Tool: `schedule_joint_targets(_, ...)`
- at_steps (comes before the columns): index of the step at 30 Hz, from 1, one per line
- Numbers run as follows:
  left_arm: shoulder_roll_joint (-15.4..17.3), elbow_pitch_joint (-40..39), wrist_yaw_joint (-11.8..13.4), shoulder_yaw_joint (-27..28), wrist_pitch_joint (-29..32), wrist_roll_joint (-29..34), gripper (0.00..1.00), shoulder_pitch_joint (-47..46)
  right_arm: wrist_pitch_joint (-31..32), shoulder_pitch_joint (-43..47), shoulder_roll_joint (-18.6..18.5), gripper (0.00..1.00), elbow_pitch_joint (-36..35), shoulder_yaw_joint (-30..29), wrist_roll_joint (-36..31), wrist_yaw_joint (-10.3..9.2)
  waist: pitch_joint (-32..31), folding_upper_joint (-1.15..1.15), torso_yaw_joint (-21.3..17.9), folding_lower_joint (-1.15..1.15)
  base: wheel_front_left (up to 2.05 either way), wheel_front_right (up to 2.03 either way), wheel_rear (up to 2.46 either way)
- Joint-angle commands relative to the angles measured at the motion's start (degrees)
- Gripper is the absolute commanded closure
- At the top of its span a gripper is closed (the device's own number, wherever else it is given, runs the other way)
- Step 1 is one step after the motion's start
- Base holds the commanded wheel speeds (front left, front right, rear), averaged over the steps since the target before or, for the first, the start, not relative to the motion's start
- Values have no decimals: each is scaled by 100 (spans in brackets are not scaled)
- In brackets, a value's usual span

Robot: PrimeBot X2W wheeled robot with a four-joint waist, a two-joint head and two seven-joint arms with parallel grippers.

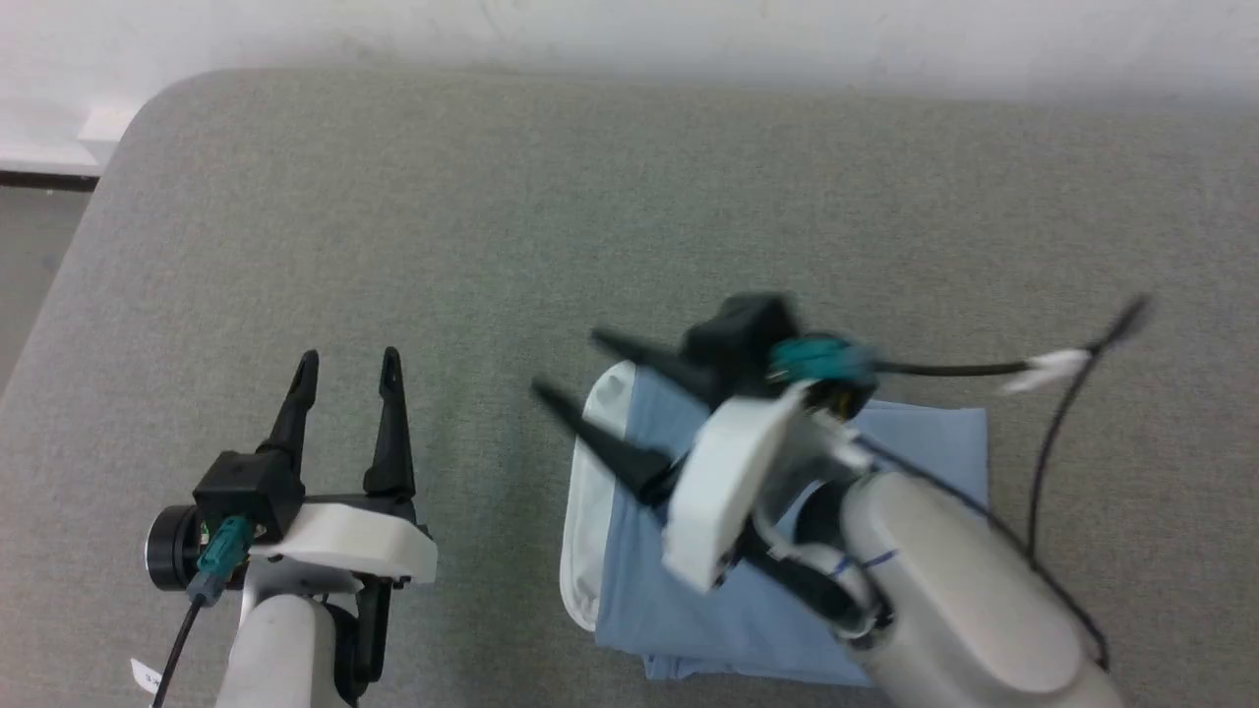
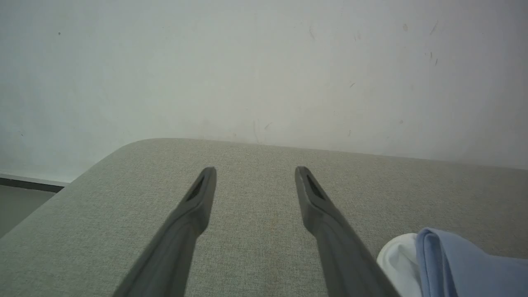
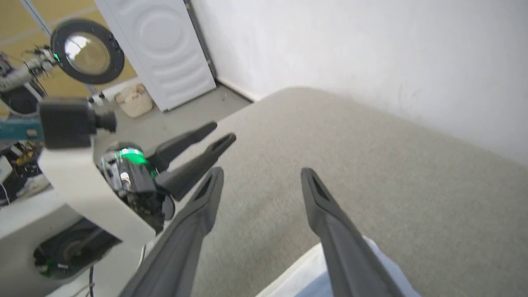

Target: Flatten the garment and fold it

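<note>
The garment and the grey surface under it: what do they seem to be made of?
The garment: soft light blue cloth, probably a fine knit, matte; its folded edges look rounded, not creased. The grey surface: apparently woven upholstery fabric, matte, with a fine speckled weave.

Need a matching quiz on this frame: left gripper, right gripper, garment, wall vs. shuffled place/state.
1 left gripper
2 right gripper
3 garment
4 wall

A folded, light blue, on the grey surface
B open, over the garment's edge
C white, behind the surface
D open, over bare surface

Pairs: 1-D, 2-B, 3-A, 4-C
</note>
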Motion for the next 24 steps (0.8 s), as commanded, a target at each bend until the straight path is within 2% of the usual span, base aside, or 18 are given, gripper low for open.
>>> schedule_joint_targets(1, -19, -15, -27, 35, -27, 40, 0, 18, -279, 86, -10, 0, -162, -192, -2, -12, -83, 0, -91, 0, 0, 0, 0)
schedule_joint_targets(7, -12, -64, -47, 105, -27, 82, 0, 119, -1352, 878, -10, 0, -785, -1754, -452, -12, -225, 0, -237, 0, 0, 0, 0)
schedule_joint_targets(11, -13, -90, -55, 133, -27, 98, 0, 186, -1581, 1591, -10, 0, -932, -2898, -554, -12, -328, 0, -294, 0, 0, 0, 0)
schedule_joint_targets(14, -16, -110, -57, 145, -27, 99, 0, 235, -1572, 2043, -10, 0, -794, -3507, -420, -12, -387, 0, -315, 0, 0, 0, 0)
schedule_joint_targets(18, -20, -138, -60, 154, -27, 91, 0, 274, -1246, 2463, -10, 0, -367, -3912, -398, -12, -406, 0, -326, 0, 0, 0, 0)
schedule_joint_targets(24, -25, -129, -68, 139, -27, 87, 0, 234, -453, 2617, -10, 0, 302, -3994, -306, -12, -363, 0, -294, 0, 0, 0, 0)
